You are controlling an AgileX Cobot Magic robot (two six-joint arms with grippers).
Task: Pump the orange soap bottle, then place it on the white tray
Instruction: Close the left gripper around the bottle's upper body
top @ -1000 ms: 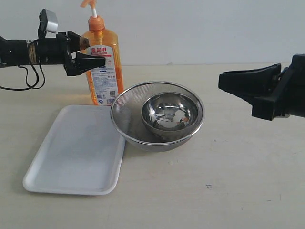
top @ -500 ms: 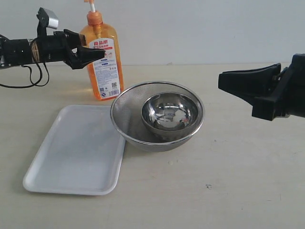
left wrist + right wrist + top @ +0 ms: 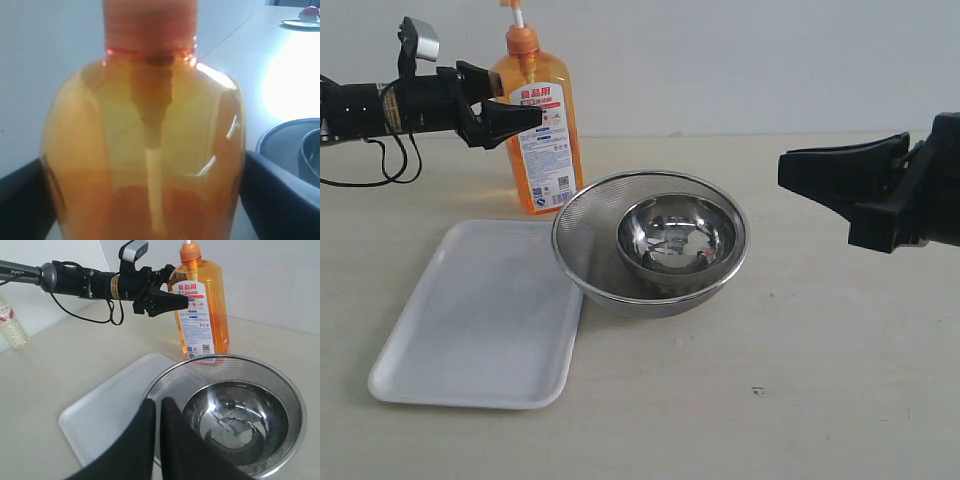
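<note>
The orange soap bottle (image 3: 545, 130) stands on the table at the back left, its pump head cut off by the top of the exterior view. My left gripper (image 3: 515, 110) is open around its upper body from the left. In the left wrist view the bottle (image 3: 150, 150) fills the frame between the two dark fingers (image 3: 280, 200). The white tray (image 3: 470, 320) lies flat in front of the bottle, with nothing on it. My right gripper (image 3: 790, 170) hovers at the far right, shut and holding nothing; its closed tips (image 3: 157, 407) point to the left.
A round steel mesh strainer (image 3: 590, 250) with a smaller steel bowl (image 3: 675, 240) inside stands right of the tray, touching its edge. A small clear bottle (image 3: 12, 325) stands far off to the left. A white wall rises behind the table.
The left gripper has opened a little wider and shifted slightly. The right arm has not moved.
</note>
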